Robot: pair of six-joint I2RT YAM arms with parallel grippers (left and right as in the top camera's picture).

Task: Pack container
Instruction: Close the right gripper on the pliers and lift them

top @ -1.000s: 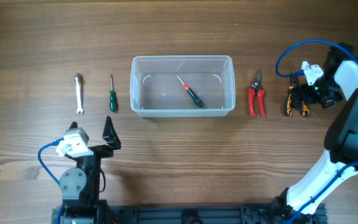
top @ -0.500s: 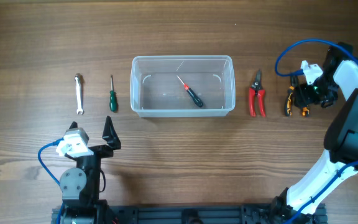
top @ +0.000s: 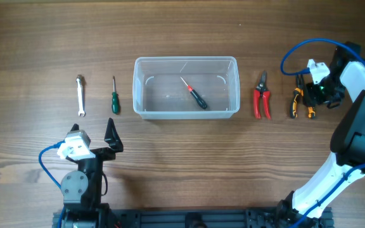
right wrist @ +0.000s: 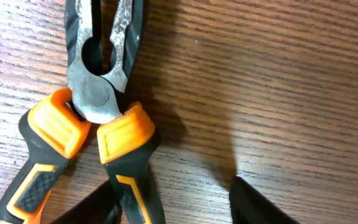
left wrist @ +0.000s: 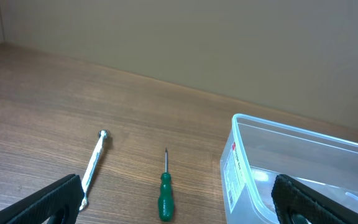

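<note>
The clear container [top: 232,68] stands mid-table with a red-and-black screwdriver [top: 195,95] inside it. Orange-and-black pliers [top: 294,102] [right wrist: 89,99] lie at the far right. My right gripper [top: 310,96] [right wrist: 169,200] is low over their handles, jaws partly closed. One handle sits between the fingers [right wrist: 263,202], against the left one, with a wide gap to the right one. My left gripper [top: 94,133] [left wrist: 179,208] hangs wide open and holds nothing, near the front left, facing a green screwdriver [left wrist: 165,196] and the container [left wrist: 241,162].
Red pruners [top: 262,101] lie between the container and the pliers. Left of the container lie the green screwdriver [top: 114,99] and a silver wrench [top: 80,95] [left wrist: 93,165]. The right arm's blue cable [top: 296,50] loops above the pliers.
The right gripper's jaws have narrowed around the pliers' handle, and more of the pliers shows from overhead. The left arm and the other tools have not moved.
</note>
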